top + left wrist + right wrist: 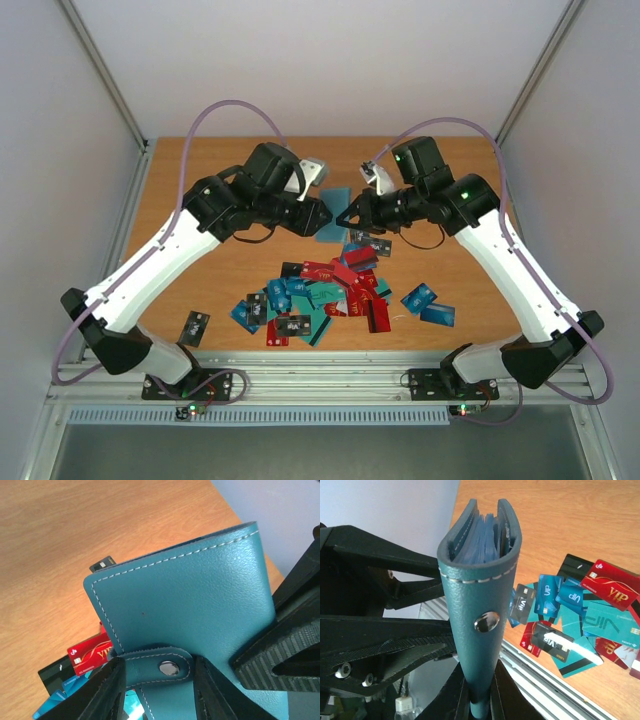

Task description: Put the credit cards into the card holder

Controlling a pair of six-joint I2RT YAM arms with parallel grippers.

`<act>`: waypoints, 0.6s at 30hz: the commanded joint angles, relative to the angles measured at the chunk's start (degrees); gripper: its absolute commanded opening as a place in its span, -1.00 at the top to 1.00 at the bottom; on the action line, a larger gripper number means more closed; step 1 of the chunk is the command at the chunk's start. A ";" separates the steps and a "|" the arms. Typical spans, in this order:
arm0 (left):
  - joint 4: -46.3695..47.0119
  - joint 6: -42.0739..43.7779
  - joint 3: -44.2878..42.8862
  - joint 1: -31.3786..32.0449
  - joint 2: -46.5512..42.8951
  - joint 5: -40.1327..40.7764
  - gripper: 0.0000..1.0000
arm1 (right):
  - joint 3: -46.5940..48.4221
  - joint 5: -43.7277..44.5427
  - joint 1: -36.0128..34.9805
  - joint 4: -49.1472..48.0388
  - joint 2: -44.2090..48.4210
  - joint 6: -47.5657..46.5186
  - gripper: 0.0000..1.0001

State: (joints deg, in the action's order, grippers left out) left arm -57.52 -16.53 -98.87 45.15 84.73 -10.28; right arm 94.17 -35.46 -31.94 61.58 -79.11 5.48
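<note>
Right gripper: closed tight on the lower edge of the card holder, held clear above the table.
Left gripper: jaws part-way apart, astride the snap strap; you cannot tell whether they press it.
Holder axis: runs straight out from your right gripper, mouth at the far end, slightly agape.
Credit cards: loose pile on the table, below the holder and toward your bases; none held.
Nearer arm: both meet at the holder.

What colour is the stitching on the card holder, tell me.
White stitching on the teal card holder, clearest in the left wrist view.
</note>
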 commanded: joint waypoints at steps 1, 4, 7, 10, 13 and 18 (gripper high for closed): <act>0.34 -0.28 -1.50 0.33 0.44 4.64 0.25 | -0.18 -8.21 -1.12 -6.67 1.82 2.01 0.98; 0.02 -0.19 -1.10 0.35 0.13 6.45 0.30 | -0.30 -10.60 -1.48 -8.76 1.67 2.55 0.98; -0.13 -0.01 -1.04 0.30 0.08 7.21 0.45 | -0.14 -11.81 -2.39 -9.33 1.27 2.48 0.98; -0.92 0.40 -1.17 0.37 0.08 8.19 0.65 | 0.12 -11.40 -2.98 -8.91 0.94 2.35 0.98; -1.63 0.66 -0.75 0.31 -0.39 9.78 0.74 | 0.30 -10.58 -3.20 -8.37 0.81 2.12 0.97; -1.92 0.71 0.66 0.34 -1.57 12.06 0.87 | 0.57 -9.97 -3.41 -7.47 0.54 2.00 0.97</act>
State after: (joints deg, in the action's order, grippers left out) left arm -58.74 -16.08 -99.59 46.04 83.31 -4.73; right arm 92.82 -38.06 -33.28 56.07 -79.55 7.70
